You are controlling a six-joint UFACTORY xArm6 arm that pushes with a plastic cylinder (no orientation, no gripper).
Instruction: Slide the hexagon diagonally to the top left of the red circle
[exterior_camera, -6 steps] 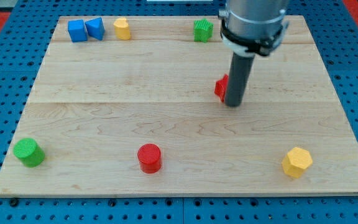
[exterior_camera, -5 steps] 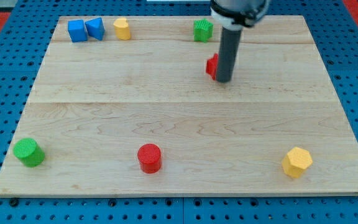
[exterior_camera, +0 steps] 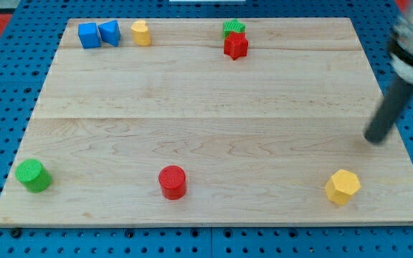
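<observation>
Camera view, the only one. My tip (exterior_camera: 377, 139) sits near the board's right edge, blurred, so I take it to be on the move. It touches no block. This rig carries no fingers at all, only the rod, so there is nothing to report as apart or clamped.

The yellow hexagon (exterior_camera: 343, 187) lies at the board's lower right, below my tip and a little to the view's left of it, near but apart. The red circle (exterior_camera: 172, 181) stands at bottom centre, well apart from the hexagon, on roughly the same line across the view.

Elsewhere: green cylinder (exterior_camera: 32, 175) at lower left; two blue blocks (exterior_camera: 98, 33) and a small yellow block (exterior_camera: 141, 32) along the top left; a red star-like block (exterior_camera: 235, 46) touching a green block (exterior_camera: 233, 29) at top centre.

Judgement: approach step, push not yet begun. The next move calls for getting my tip to the hexagon's lower right side, then driving it leftward and upward across the wooden board (exterior_camera: 192, 107), past the circle, ending diagonally above it on the view's left. The long run risks the hexagon slipping off my tip.
</observation>
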